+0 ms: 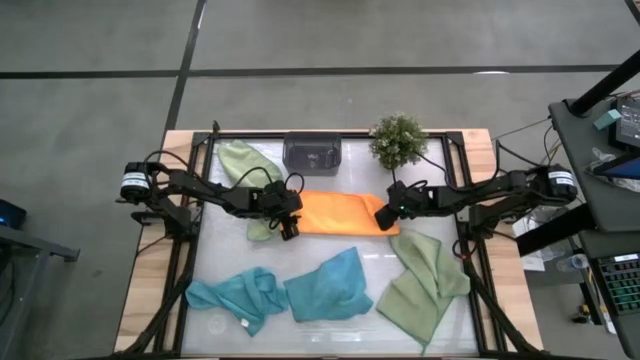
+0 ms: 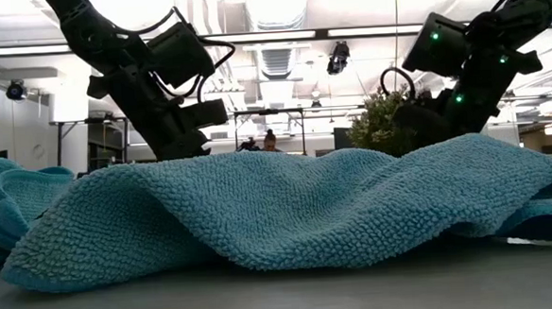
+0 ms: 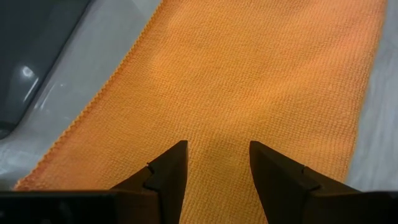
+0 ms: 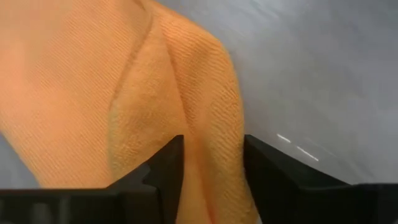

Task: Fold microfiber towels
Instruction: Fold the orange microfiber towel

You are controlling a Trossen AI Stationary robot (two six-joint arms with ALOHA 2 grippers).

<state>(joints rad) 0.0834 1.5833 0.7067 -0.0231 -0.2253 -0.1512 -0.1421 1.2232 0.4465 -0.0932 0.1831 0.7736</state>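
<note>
Orange microfiber towel (image 1: 342, 213) lies mid-bench, folded into a strip, the left tool (image 1: 291, 222) at one end and the right tool (image 1: 385, 217) at the other. Left wrist view: fingers parted above flat cloth, holding nothing. Right wrist view: fingers straddle a raised fold; whether they grip it is unclear.

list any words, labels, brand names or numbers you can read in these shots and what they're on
None can be read.
The orange towel, the teal-blue towels and the sage green towels are plain, with no legible print showing, only a small white tag on the left teal-blue one.
The dark grey tray shows no legible marking.
The equipment at the right edge is too small to read.
</note>
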